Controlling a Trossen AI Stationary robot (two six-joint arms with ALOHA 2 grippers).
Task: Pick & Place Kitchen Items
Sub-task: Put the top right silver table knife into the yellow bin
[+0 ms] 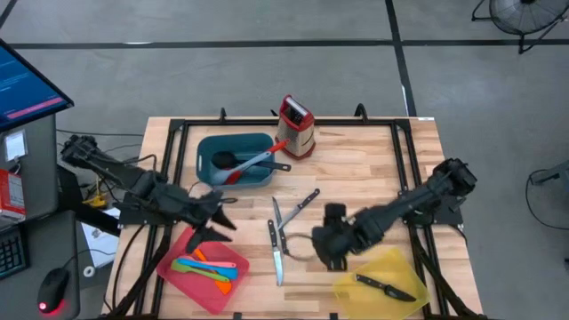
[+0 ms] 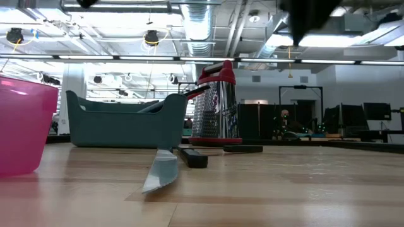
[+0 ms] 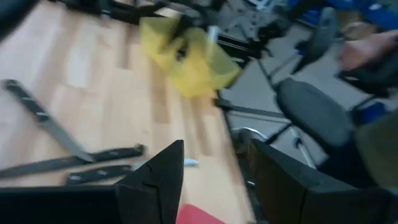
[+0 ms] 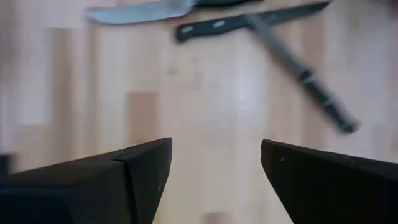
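Three black-handled steel knives (image 1: 277, 233) lie flat on the wooden table's middle; they also show in the right wrist view (image 4: 249, 22) and the left wrist view (image 3: 74, 163). My right gripper (image 1: 318, 240) (image 4: 214, 168) is open and empty just right of them, above the table. My left gripper (image 1: 227, 220) (image 3: 214, 180) is open and empty over the far corner of the red tray (image 1: 209, 267), which holds small coloured plastic utensils (image 1: 206, 265). A black knife (image 1: 384, 286) lies in the yellow tray (image 1: 360, 284). The black ladle (image 1: 222, 161) and a red spoon (image 1: 240, 172) lie in the teal tray (image 1: 209, 147).
The steel box grater with a red top (image 1: 295, 126) (image 2: 218, 107) stands at the table's far edge beside the teal tray (image 2: 126, 120). A black frame (image 1: 178, 142) runs round the table. In the low view a knife blade (image 2: 161, 170) lies near the camera.
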